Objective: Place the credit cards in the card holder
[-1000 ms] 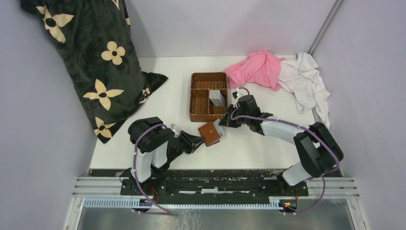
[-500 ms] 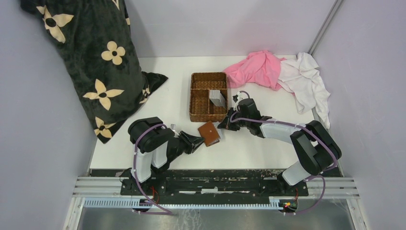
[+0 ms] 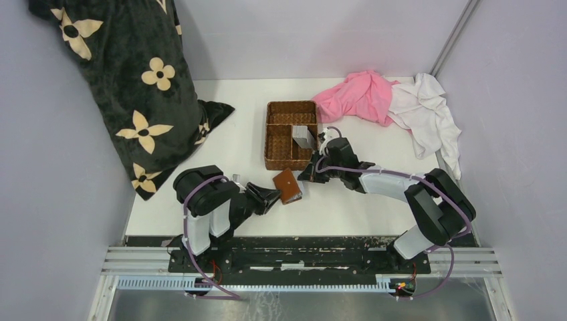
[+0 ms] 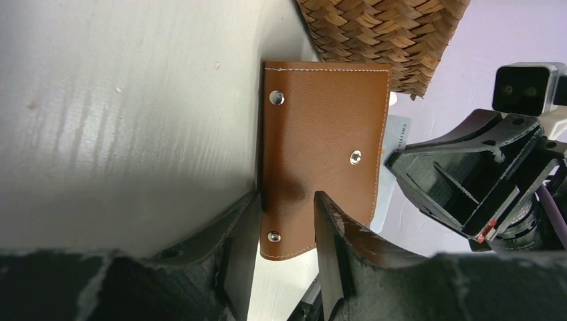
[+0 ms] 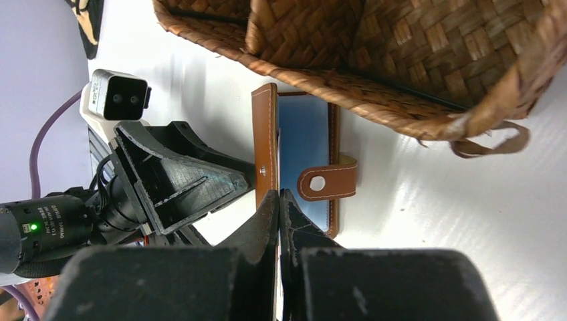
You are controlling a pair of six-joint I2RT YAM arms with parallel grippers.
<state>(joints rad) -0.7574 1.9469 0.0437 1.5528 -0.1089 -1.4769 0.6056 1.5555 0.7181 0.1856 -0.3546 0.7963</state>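
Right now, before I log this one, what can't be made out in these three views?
- Wallet slots: left wrist view shows only its outer leather, so the inside is hidden.
- Card: right wrist view shows a bluish face behind the flap; how deep it sits is hidden.
- Basket contents: top view is too small to identify the grey item.
- Right pincer: any contact with the wallet is hidden by its own closed fingers.

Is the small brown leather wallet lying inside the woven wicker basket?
No, the wallet lies on the white table, just outside the basket.
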